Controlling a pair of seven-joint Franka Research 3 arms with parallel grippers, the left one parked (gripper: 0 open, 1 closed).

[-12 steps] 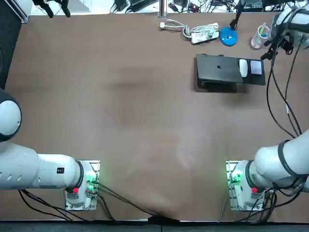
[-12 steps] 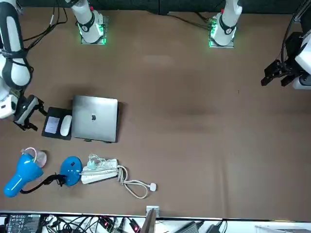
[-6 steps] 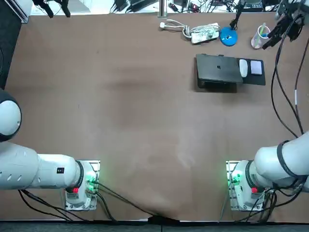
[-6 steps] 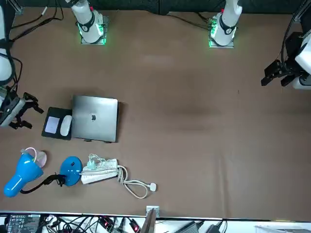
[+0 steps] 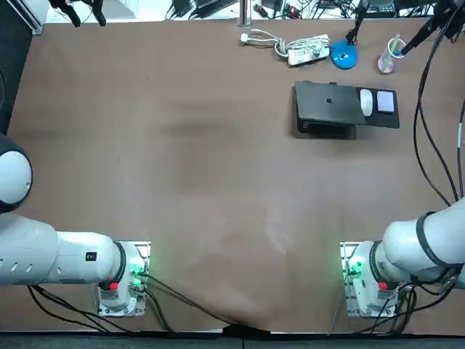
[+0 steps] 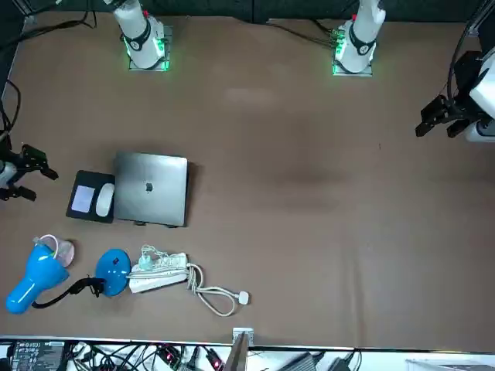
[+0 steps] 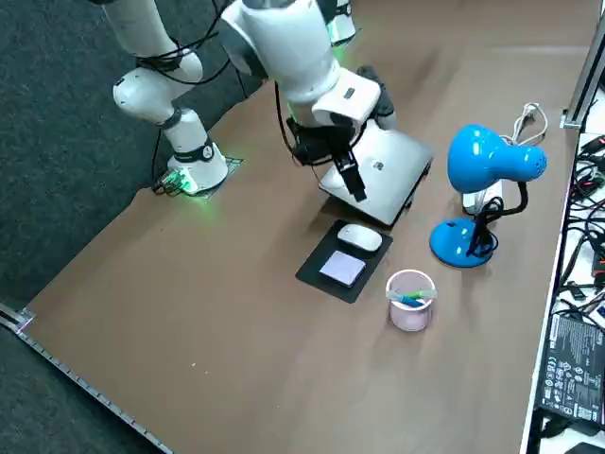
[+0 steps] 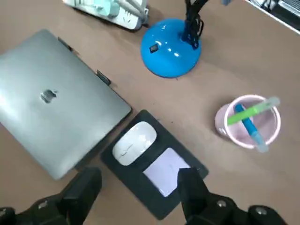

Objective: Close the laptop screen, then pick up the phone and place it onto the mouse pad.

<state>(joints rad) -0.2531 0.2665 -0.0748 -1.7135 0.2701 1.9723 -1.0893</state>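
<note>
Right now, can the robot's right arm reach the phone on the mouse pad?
Probably yes. The right gripper hangs above the mouse pad with its fingers open, and nothing sits between it and the phone. The mouse lies close beside the phone, so the fit may be tight.

Shut laptop (image 5: 328, 107) lies at abt 1 o'clock on the table (image 5: 182, 182), w/ the black mouse pad (image 5: 379, 121) touching it at its 3 o'clock. On the pad sit a white mouse (image 5: 366, 102) & the phone (image 5: 386, 102), phone at the mouse's 3. The right gripper (image 5: 434, 22) is up by the table's far 1 o'clock corner, near the pink cup (image 5: 389, 58).
</note>
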